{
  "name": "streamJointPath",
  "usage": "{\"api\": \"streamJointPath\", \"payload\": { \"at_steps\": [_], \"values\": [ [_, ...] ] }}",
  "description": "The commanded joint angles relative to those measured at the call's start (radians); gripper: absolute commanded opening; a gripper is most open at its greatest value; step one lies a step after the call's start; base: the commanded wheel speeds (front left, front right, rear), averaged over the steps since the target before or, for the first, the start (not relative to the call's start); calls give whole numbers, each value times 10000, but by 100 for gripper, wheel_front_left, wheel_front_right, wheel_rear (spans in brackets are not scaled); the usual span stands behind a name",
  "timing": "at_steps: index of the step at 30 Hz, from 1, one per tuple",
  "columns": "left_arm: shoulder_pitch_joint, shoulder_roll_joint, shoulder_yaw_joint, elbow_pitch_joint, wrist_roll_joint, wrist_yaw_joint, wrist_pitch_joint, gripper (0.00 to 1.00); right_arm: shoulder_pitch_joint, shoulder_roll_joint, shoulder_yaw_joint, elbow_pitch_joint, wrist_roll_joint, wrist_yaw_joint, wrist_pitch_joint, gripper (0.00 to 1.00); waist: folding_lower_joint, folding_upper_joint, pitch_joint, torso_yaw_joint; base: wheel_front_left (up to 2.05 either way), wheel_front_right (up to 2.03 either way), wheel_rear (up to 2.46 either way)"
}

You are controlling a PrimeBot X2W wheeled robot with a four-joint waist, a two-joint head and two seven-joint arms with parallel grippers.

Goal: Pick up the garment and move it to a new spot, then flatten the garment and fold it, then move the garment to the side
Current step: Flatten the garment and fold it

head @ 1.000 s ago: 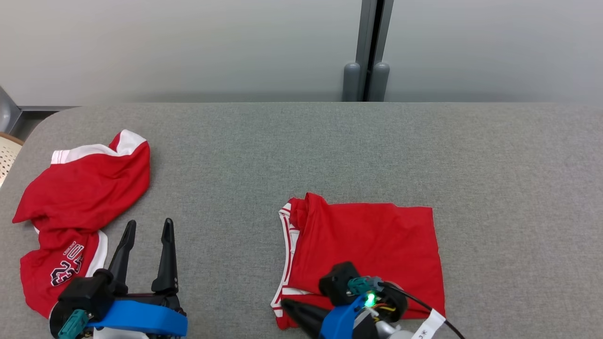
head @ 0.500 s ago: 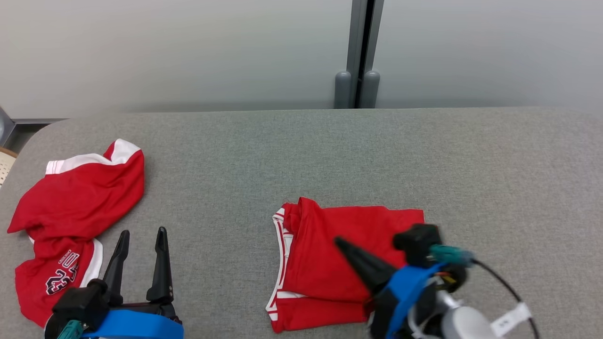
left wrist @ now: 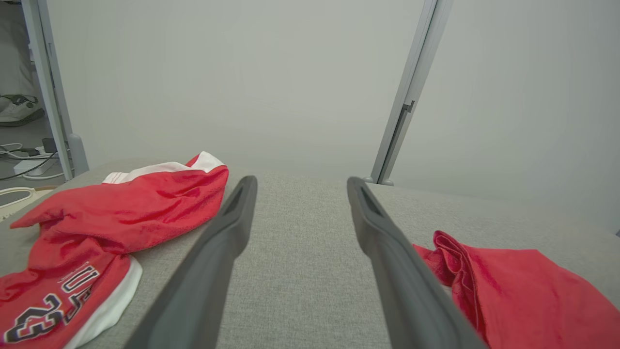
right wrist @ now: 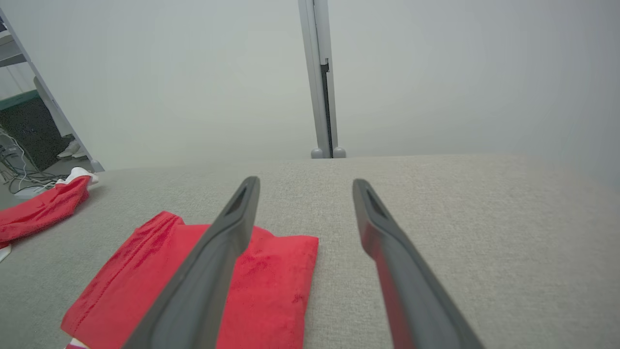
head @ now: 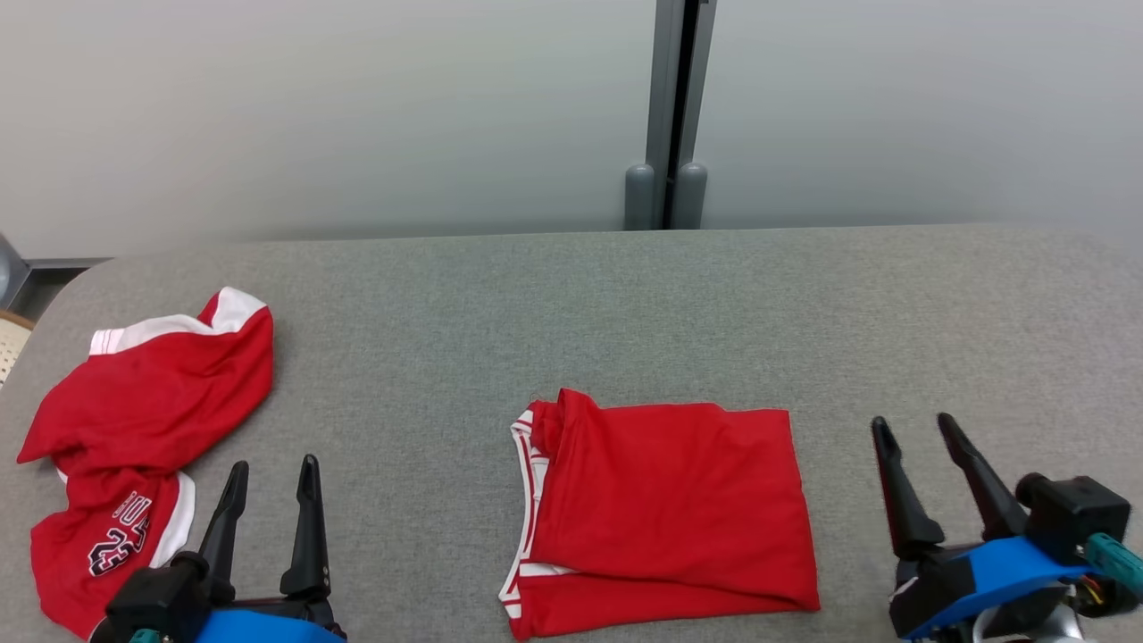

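A: Biggest first: grey padded table [head: 625, 295] is taking up most of the head view, with a pale wall behind and a grey post [head: 665, 116] standing at its far edge. What is lying on it?
B: Folded garment [head: 670, 509] is lying flat near the middle of the near edge, a red rectangle with white trim showing down its left side. Crumpled red jersey [head: 143, 402] with white panels and a number is sitting well apart at the table's left end
A: Grippers?
B: Left gripper [head: 274, 463] is hovering between the two red pieces, nearer the jersey, with its fingers spread wide and holding nothing. Right gripper [head: 913, 420] is hanging just right of the folded garment, also wide and empty, not touching cloth
A: Which step is running?
B: The fold is looking done: the layers are stacking and the edges are lining up, with only a small bunch at the top left corner. The robot is likely sitting between folding and the last step, moving the garment to the side
A: What is the next move calling for?
B: Probably coming down on one edge and pinching all the layers together, or the stack is going to open on the way. Keeping it low over the table is looking safer than lifting high. Which side, cannot tell; the left end is taken by the jersey
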Motion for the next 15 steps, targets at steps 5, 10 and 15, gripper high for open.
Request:
{"api": "streamJointPath", "payload": {
  "at_steps": [5,10,15],
  "values": [
    [269,97,-48,44,113,58,-53,100,279,31,-270,-174,-80,5,92,100,1,0,-186,-160,0,0,0],
    [334,96,-101,103,141,50,-70,100,379,27,-580,-215,-91,5,398,100,1,0,-299,-181,0,0,0],
    [371,94,-100,224,52,121,10,100,388,30,-658,-127,-117,5,544,100,1,0,-389,-261,0,0,0]
  ]
}}
